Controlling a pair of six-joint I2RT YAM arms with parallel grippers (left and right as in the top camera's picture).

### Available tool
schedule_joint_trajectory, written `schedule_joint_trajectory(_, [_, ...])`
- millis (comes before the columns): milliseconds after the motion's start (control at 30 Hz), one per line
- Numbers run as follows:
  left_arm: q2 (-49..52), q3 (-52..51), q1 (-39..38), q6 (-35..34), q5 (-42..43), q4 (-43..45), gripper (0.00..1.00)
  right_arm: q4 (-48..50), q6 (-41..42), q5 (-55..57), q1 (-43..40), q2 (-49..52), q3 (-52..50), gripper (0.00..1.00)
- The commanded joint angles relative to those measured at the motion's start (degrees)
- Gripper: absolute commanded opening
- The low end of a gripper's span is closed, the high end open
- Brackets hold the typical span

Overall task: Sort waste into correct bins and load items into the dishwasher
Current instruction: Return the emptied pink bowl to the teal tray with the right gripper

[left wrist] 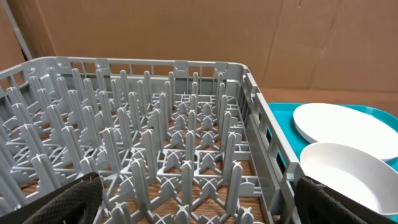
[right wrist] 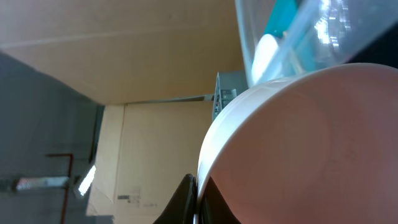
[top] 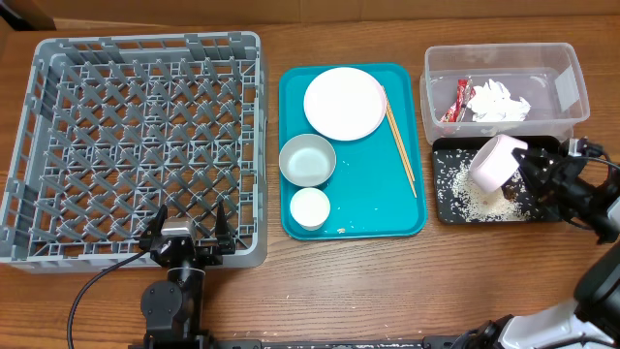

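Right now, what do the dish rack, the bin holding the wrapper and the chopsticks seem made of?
Dish rack: likely moulded plastic, matte grey lattice. Bin: clear glossy plastic, contents visible through it. Chopsticks: probably wood or bamboo, pale tan.

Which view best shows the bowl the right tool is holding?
Overhead: the whole bowl shows, tipped over the black tray in the right tool. The right wrist view sees only its side, too close. The left wrist view misses it.
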Motion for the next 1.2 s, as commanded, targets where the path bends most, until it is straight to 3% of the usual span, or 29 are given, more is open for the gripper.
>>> schedule_joint_trajectory(0, [-0.6,-0.5,0.2,0.9,-0.2,0.2,1.00,-0.1,0.6,-0.9,1.4,-7.9,3.4,0.04])
schedule_joint_trajectory(233, [-0.6,-0.5,0.2,0.9,-0.2,0.2,1.00,-0.7,8.3,13.8,11.3,-22.1,7.5,0.04])
schedule_joint_trajectory(400, [-0.6,-0.5,0.2,0.9,-0.2,0.2,1.00,-0.9,10.7,36.5,29.9,-27.9,9.9,0.04])
schedule_joint_trajectory(567, [-0.6,-0.5,0.2,0.9,-0.2,0.2,1.00,-2.1,11.0,66.4,51.6,-26.5,10.5,0.04])
schedule_joint_trajectory(700, [-0.6,-0.5,0.2,0.9,-0.2,0.2,1.00,-1.2,12.0,78.2,63.8,-22.3,10.5,0.04])
schedule_joint_trajectory(867, [-0.6,-0.5,0.2,0.9,-0.2,0.2,1.00,-0.6,13.3,83.9,71.0,-14.9,10.5,0.04])
schedule_joint_trajectory(1167, [-0.6,-0.5,0.2,0.9,-0.2,0.2,1.00,1.7,13.2,84.5,72.7,-6.0,10.5,0.04])
